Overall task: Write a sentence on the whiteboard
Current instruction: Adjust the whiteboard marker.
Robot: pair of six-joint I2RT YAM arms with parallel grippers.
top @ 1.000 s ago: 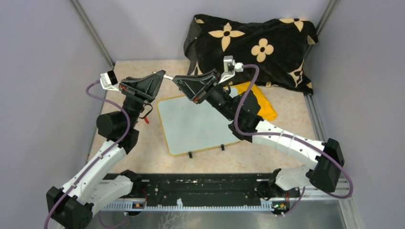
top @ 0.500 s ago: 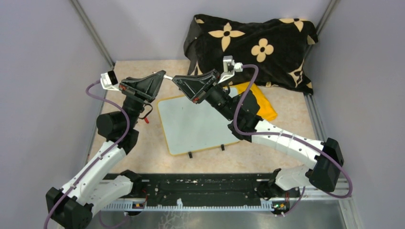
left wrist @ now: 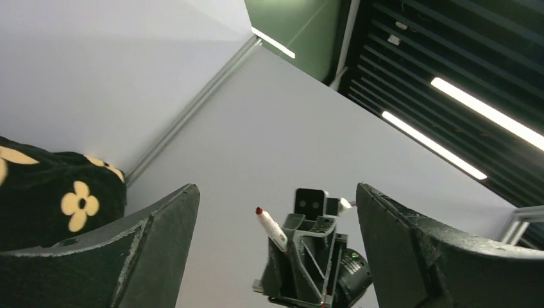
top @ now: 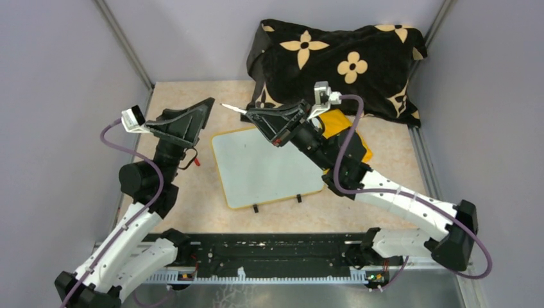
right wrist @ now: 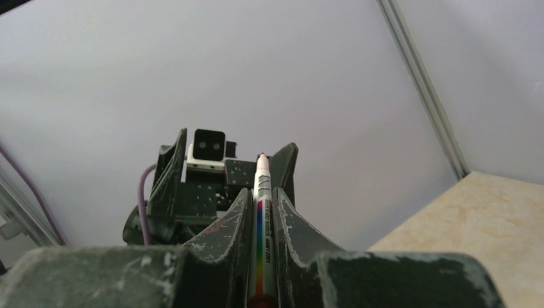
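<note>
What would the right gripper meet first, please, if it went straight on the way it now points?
Most likely the left gripper, whose open jaws face it. The marker clamped in the right gripper would get there first, though the depth is hard to judge.

A beige marbled tabletop (top: 391, 154) is enclosed by plain pale-grey walls (top: 58, 96), joined at the back corners by aluminium posts (top: 126, 42). A black blanket with cream flowers (top: 333, 58) is heaped against the rear wall. Above, seen from the left wrist, a dark slatted ceiling (left wrist: 449, 38) is lit by two long strip lights (left wrist: 487, 113), with a green panel (left wrist: 301, 32) beside it.
</note>
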